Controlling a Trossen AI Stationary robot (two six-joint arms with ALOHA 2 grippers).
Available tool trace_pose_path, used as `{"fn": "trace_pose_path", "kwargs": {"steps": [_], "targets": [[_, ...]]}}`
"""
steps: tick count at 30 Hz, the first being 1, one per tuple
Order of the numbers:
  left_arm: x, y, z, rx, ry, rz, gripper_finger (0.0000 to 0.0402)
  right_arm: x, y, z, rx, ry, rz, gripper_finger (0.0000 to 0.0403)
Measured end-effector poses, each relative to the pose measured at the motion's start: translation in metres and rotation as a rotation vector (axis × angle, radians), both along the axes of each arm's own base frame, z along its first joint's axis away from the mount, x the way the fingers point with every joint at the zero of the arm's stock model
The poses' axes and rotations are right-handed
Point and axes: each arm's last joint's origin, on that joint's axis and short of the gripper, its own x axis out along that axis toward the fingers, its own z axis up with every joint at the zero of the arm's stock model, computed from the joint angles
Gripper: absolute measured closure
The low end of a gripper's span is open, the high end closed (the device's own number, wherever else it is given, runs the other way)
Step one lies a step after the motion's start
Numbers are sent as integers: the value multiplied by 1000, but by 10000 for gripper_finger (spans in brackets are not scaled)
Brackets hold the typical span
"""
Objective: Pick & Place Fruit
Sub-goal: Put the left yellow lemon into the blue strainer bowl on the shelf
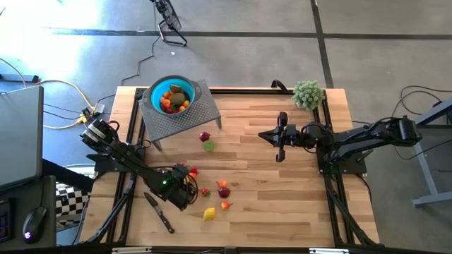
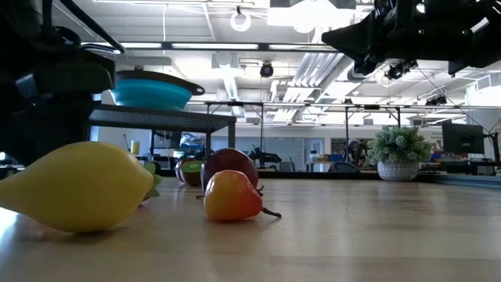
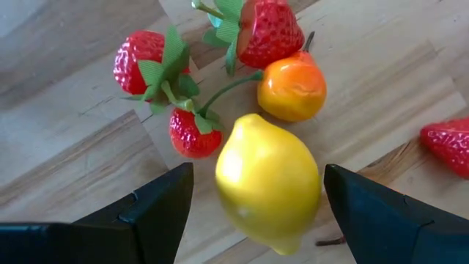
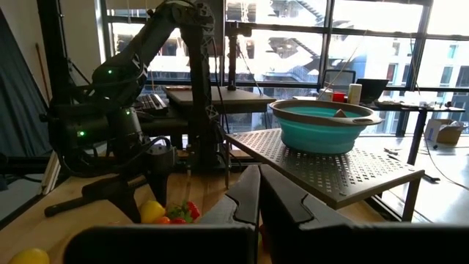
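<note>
The left gripper is near the knife, on the side of the table far from the bowl. Its fingers are spread wide with a lemon right between them, but they do not touch it. From above, the arm covers that lemon, so you only see it well from the left wrist. Just past the lemon sit an orange fruit and three strawberries with green leaves. One more strawberry is cut off at the picture's edge.

The bowl stands on a gray rack at the table's far edge, and it holds some fruit (too small to tell which kinds). More fruit lies loose on the table between the rack and the knife: a dark red one beside a lime green one, another dark red one, and a second lemon. From table height, this lemon is big and hides much of what is behind it.

The right gripper hangs above the table well away from the bowl, near the plant. Its fingers are pressed together and hold nothing.
</note>
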Motion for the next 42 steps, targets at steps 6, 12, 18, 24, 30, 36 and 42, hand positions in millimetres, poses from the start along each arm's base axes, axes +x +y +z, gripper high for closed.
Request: {"fn": "trace_pose_path", "kwargs": {"steps": [6, 12, 18, 24, 30, 36, 42], "targets": [[0, 0, 0, -3, 0, 3, 101, 0, 0, 0, 0, 0, 0, 401], [2, -2, -6, -2, 7, 18, 101, 0, 0, 0, 0, 0, 0, 401], [5, -4, -13, 4, 15, 0, 101, 0, 0, 0, 0, 4, 0, 401], [5, -4, -13, 10, 15, -4, 101, 0, 0, 0, 0, 4, 0, 401], [5, -4, -13, 9, 12, -3, 101, 0, 0, 0, 0, 4, -1, 401], [5, -4, -13, 7, 11, 3, 101, 0, 0, 0, 0, 4, 0, 401], [5, -4, -13, 8, 11, 3, 101, 0, 0, 0, 0, 4, -1, 401]]}}
